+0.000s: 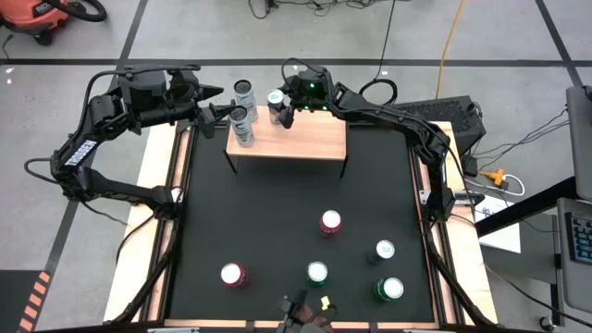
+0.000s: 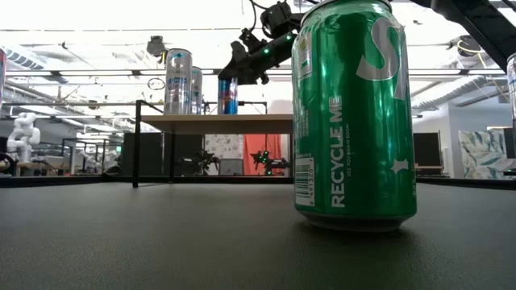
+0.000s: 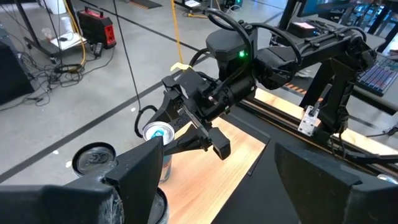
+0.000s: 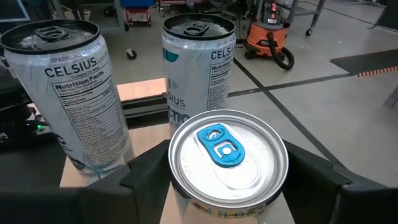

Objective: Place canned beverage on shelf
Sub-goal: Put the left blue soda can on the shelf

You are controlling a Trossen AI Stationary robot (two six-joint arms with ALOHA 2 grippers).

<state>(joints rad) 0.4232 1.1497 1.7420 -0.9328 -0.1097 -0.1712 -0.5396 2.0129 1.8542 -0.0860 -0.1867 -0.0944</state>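
Framing a blue-tabbed can [image 4: 225, 163], the right fingers [image 4: 186, 168] are gripping it on the shelf [image 1: 305, 141] beside two white cans [image 1: 242, 113]; left fingers [image 1: 215, 109] are hovering open nearby. Five cans [image 1: 330, 223] are waiting on the table [image 1: 277, 222], so the job looks under half done.

The black table [image 1: 277, 222] carries the shelf [image 1: 305, 143] at twelve o'clock. Five cans stand toward six o'clock. Three cans stand on the shelf's left end.

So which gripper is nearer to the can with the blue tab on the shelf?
Right. The right gripper has its fingers on either side of the blue-tab can on the shelf. The left gripper is off the shelf's left end, beside the two Celsius cans.
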